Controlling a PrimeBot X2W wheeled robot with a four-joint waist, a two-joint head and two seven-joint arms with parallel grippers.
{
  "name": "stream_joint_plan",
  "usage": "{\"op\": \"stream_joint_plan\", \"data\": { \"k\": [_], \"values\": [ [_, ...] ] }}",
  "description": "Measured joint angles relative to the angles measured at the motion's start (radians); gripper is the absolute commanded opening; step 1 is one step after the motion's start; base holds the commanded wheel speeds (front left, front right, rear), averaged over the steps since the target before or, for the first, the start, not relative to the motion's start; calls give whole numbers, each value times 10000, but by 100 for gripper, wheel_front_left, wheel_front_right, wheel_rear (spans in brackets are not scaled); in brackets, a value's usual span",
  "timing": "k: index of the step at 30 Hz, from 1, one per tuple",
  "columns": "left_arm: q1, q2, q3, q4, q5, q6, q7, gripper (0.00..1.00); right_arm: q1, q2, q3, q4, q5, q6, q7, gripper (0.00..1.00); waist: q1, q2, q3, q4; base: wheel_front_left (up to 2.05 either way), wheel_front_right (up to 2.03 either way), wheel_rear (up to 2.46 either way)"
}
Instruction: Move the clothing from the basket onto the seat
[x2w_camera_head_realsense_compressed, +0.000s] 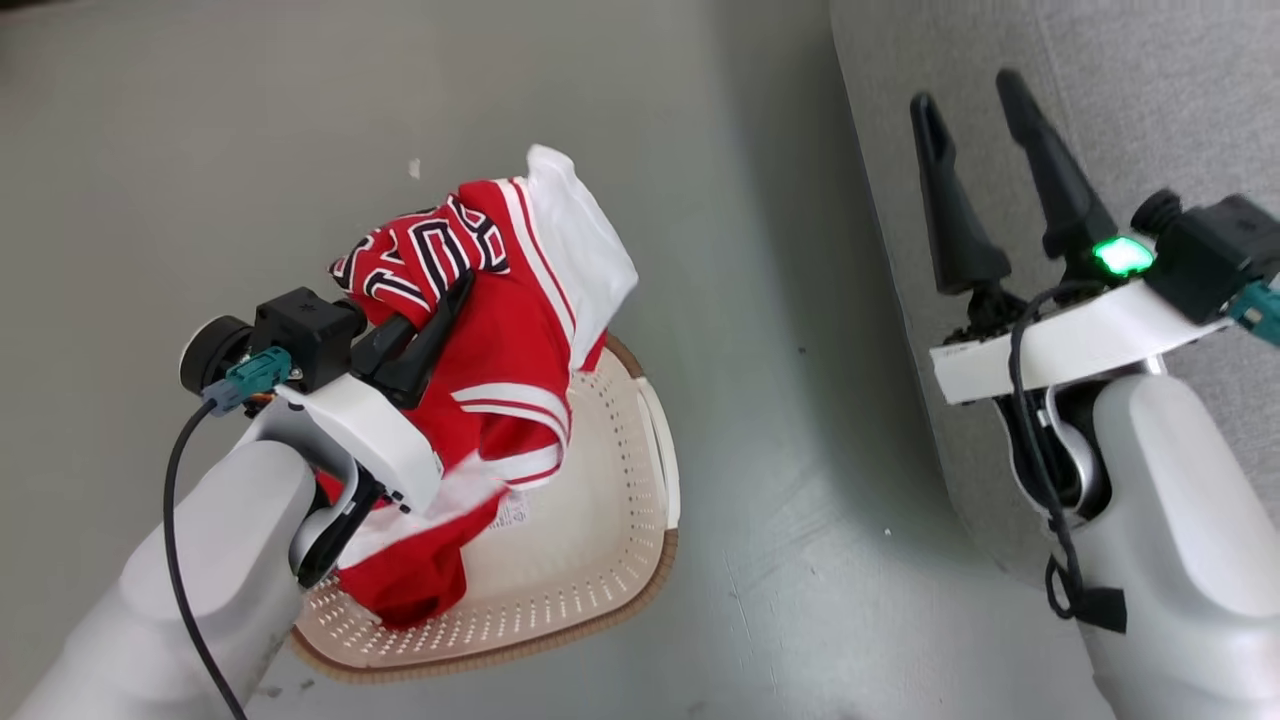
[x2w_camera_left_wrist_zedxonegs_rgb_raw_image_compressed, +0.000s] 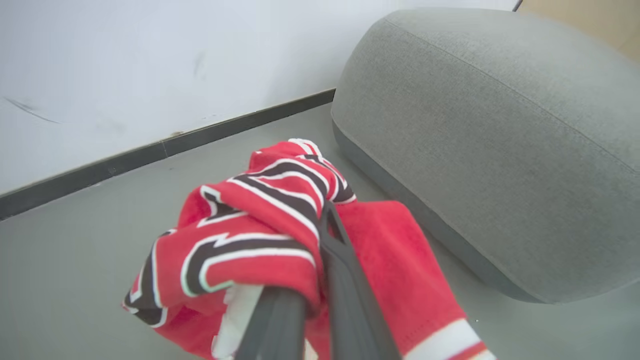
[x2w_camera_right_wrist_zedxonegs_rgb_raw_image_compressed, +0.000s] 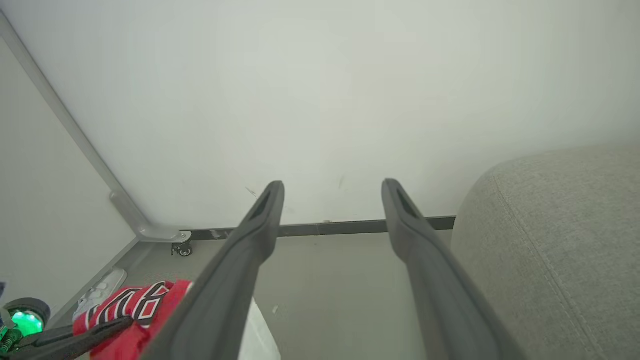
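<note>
1. clothing (x2w_camera_head_realsense_compressed: 500, 340), a bunched red lettered jersey and white-striped shorts, hangs lengthwise down the head view.
2. left gripper (x2w_camera_head_realsense_compressed: 460, 290) clamps it.
3. lower end lies in the cream perforated plastic basket (x2w_camera_head_realsense_compressed: 610, 560), brown-rimmed.
4. right gripper (x2w_camera_head_realsense_compressed: 962, 92) gapes empty over the grey fabric seat (x2w_camera_head_realsense_compressed: 1120, 90).
</note>
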Motion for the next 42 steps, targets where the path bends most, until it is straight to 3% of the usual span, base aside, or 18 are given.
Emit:
{"op": "stream_joint_plan", "data": {
  "k": [20, 42],
  "values": [
    [1288, -84, 1152, -1998, 502, 12, -12, 0, 1273, -29, 410, 805, -44, 0, 0, 100, 0, 0, -2099, 552, 0, 0, 0],
    [2293, -309, 1149, -2029, 464, 46, -12, 0, 2577, -374, 775, 1231, 293, 0, 0, 100, 0, 0, -4045, 1036, 0, 0, 0]
  ]
}}
